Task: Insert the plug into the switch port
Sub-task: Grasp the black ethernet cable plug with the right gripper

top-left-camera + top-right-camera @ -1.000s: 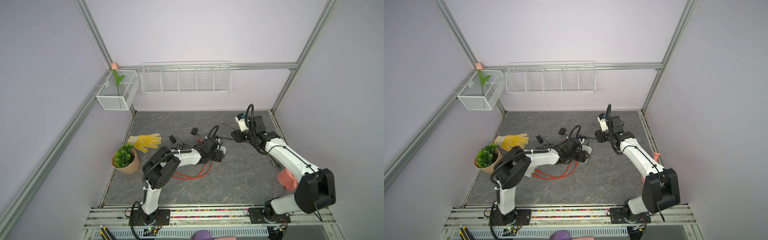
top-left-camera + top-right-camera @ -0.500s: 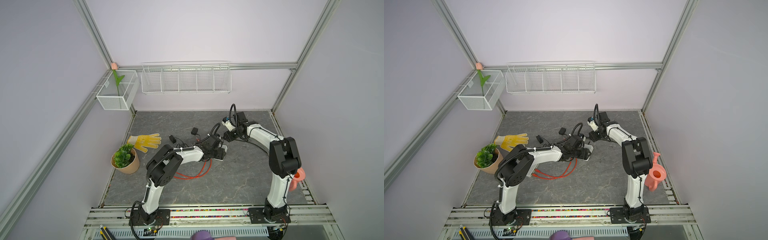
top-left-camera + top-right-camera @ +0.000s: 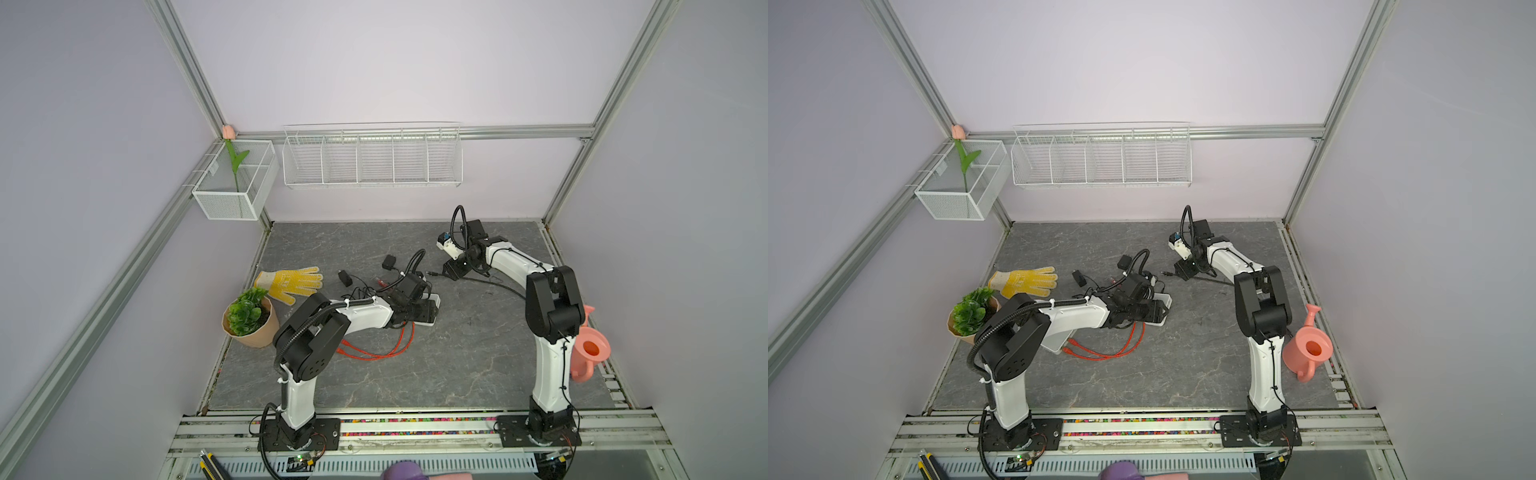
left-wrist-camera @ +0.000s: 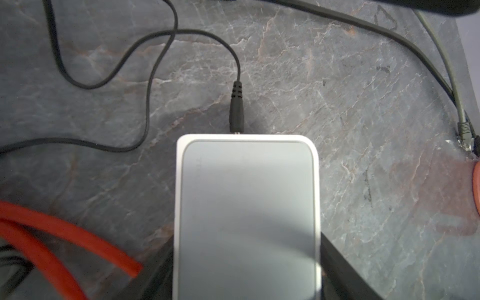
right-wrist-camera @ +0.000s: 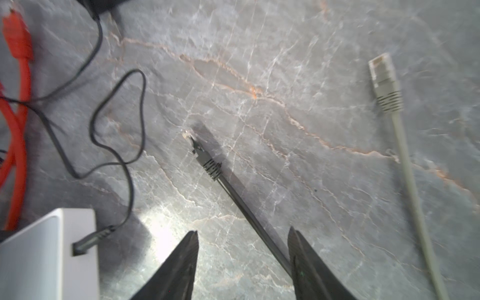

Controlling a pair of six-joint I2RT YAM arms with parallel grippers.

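The left arm is folded low, with its forearm stretched toward the middle. Its end effector (image 3: 428,311) is clamped on the switch (image 4: 246,207) from both sides. The right arm stands upright and reaches to the far side with its wrist bent downward. Its end effector (image 5: 242,231) has the fingers spread well apart.

From my station, the grey marbled counter (image 3: 457,374) carries a white network switch (image 4: 246,207), red cables (image 5: 25,78), a black patch lead (image 5: 210,166), a grey patch lead (image 5: 388,98), a yellow glove (image 3: 291,282), a potted plant (image 3: 249,320) and a pink watering can (image 3: 588,353).
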